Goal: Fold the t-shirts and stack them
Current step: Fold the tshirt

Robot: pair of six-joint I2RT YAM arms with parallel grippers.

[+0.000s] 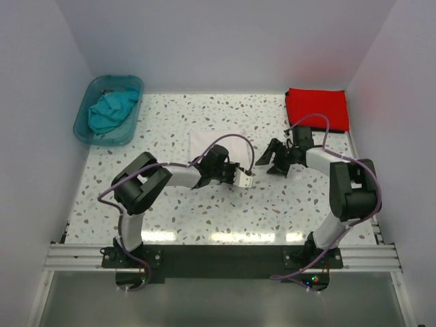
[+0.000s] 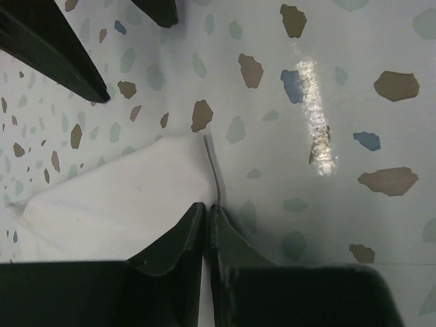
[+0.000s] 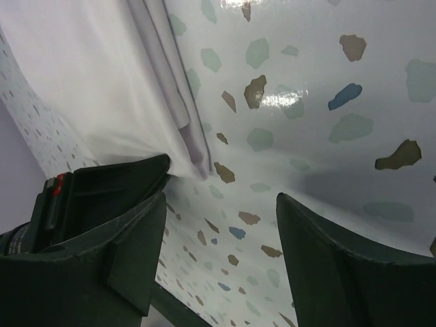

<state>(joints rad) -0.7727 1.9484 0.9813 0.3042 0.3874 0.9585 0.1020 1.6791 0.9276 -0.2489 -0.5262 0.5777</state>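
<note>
Your left wrist view shows the left claw pinched shut on an edge of the white t-shirt, which lies on the worktop. The right claw gapes wide beside that shirt. Only overhead do you see the red t-shirt folded far right and the teal t-shirt in the tub.

tub far-L, red shirt far-R, white shirt btwn, left hand & right hand crowd centre

- The table is white with small coloured specks and has a glossy surface.
- A white t-shirt lies flat near its middle.
- A folded red t-shirt lies at the far right corner.
- A teal translucent tub stands at the far left corner.
</note>
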